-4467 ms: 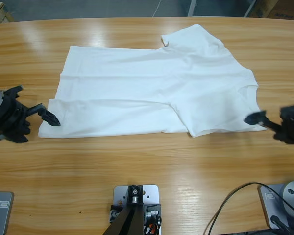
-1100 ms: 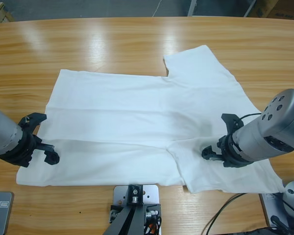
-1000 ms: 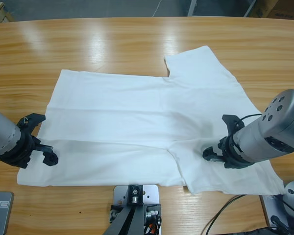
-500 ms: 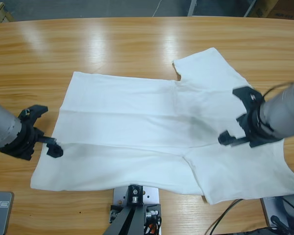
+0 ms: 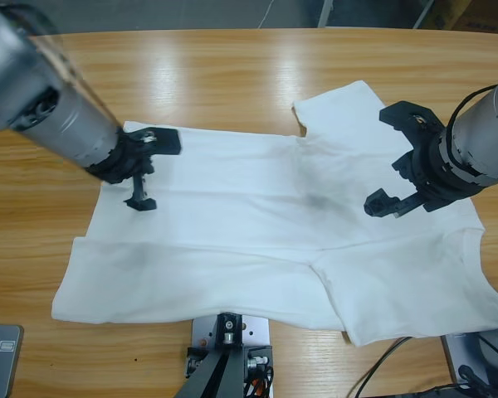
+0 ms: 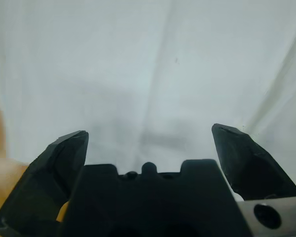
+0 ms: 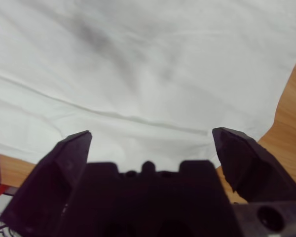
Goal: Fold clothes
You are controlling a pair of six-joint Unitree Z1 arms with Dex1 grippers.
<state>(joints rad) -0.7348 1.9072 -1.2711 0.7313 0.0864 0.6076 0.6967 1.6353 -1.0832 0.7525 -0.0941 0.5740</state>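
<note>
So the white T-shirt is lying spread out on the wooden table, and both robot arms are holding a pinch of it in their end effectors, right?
Not quite. The T-shirt does lie spread on the table, but neither end effector holds it. Both wrist views show the left end effector and the right end effector open, with nothing between the jaws.

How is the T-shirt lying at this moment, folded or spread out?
Mostly spread out. The T-shirt lies flat on the table, one sleeve out at the far side; only its near side is folded over in a long strip. Both grippers are above it, holding nothing.
</note>
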